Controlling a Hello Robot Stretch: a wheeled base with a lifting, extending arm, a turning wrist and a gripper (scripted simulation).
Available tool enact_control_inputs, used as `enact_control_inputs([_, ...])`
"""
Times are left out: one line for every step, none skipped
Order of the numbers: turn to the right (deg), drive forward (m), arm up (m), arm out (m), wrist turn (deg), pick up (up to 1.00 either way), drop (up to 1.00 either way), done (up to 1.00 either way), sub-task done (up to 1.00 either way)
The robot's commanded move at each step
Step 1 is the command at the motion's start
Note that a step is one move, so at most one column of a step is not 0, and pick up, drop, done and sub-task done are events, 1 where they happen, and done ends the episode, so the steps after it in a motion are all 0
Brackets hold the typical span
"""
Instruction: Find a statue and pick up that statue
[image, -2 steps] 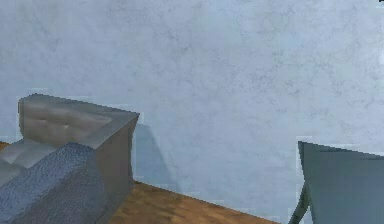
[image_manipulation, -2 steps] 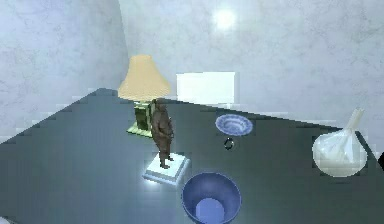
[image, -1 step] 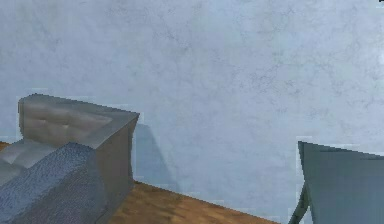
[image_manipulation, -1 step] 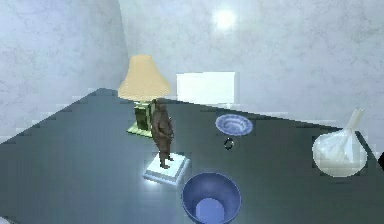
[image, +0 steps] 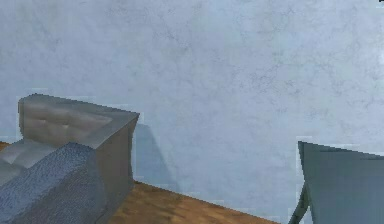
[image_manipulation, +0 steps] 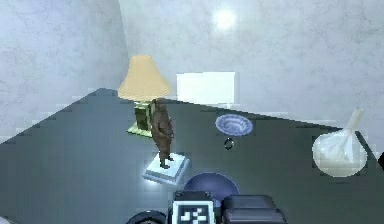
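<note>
Arm side view: brown statue (image_manipulation: 162, 131) on dark glossy surface (image_manipulation: 70, 135), lamp (image_manipulation: 142, 80) at 11 o'clock; whether the jaws hold anything cannot be told. Forward view: tufted sofa (image: 70, 125).

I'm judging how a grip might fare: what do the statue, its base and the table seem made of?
The statue is dark brown and matte, maybe bronze or carved wood; the look leaves it open. The base is a pale, flat slab, perhaps stone or plaster. The table has a near-black, smooth top with a faint sheen, possibly lacquered wood or glass.
</note>
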Motion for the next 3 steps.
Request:
enact_control_inputs([0.0,0.0,0.0,0.24,0.0,0.0,0.0,0.0,0.0])
enact_control_inputs([0.0,0.0,0.0,0.0,45.0,0.0,0.0,0.0,0.0])
enact_control_inputs([0.0,0.0,0.0,0.0,45.0,0.0,0.0,0.0,0.0])
